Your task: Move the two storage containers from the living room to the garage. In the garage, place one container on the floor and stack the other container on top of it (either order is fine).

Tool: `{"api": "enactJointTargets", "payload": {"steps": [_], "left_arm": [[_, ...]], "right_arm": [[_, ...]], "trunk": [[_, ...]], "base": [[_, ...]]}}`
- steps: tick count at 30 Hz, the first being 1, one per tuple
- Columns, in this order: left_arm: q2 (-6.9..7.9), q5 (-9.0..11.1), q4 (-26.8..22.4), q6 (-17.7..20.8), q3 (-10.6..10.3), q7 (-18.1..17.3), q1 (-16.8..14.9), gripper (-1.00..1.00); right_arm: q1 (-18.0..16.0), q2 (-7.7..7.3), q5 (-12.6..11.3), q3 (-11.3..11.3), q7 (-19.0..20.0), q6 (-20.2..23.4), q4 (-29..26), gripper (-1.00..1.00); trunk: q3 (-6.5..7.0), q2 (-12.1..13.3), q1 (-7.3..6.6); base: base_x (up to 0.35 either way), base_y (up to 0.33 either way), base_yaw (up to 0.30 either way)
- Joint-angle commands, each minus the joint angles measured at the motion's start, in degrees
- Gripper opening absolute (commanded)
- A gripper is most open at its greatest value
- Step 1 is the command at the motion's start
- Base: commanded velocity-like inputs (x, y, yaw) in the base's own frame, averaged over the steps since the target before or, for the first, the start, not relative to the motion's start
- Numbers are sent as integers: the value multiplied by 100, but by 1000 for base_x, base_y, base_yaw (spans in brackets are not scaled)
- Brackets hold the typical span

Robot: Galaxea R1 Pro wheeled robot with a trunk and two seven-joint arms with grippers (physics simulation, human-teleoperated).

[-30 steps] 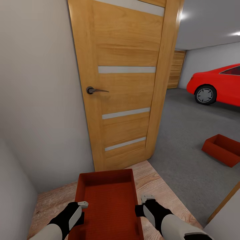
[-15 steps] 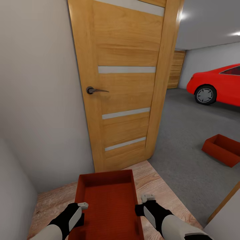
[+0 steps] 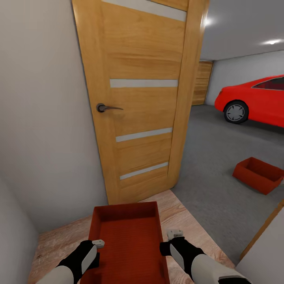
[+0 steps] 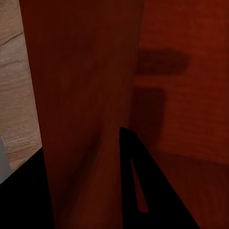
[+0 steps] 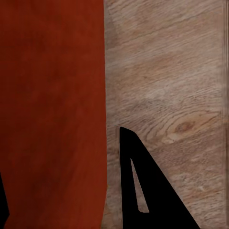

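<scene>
- Box one (image 3: pixel 257 174) sits on the garage floor (image 3: pixel 213 157), right of the frame.
- Box two (image 3: pixel 128 240), low middle, needs stacking; both jaws grasp its walls.

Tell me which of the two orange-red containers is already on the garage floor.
The far container, sitting alone on the grey concrete floor near the red car. The other container is held between both grippers above wood planks.

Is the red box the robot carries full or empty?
Empty. The head view looks straight into the carried box and shows only its bare ribbed bottom.
</scene>
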Motion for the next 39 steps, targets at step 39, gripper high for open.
{"api": "enactJointTargets", "payload": {"steps": [39], "left_arm": [[3, -1, -21, 41, -34, 64, 1, -100]], "right_arm": [[-3, -9, 54, 12, -16, 39, -8, -100]], "trunk": [[209, -2, -1]], "base": [[79, 52, -242]]}}
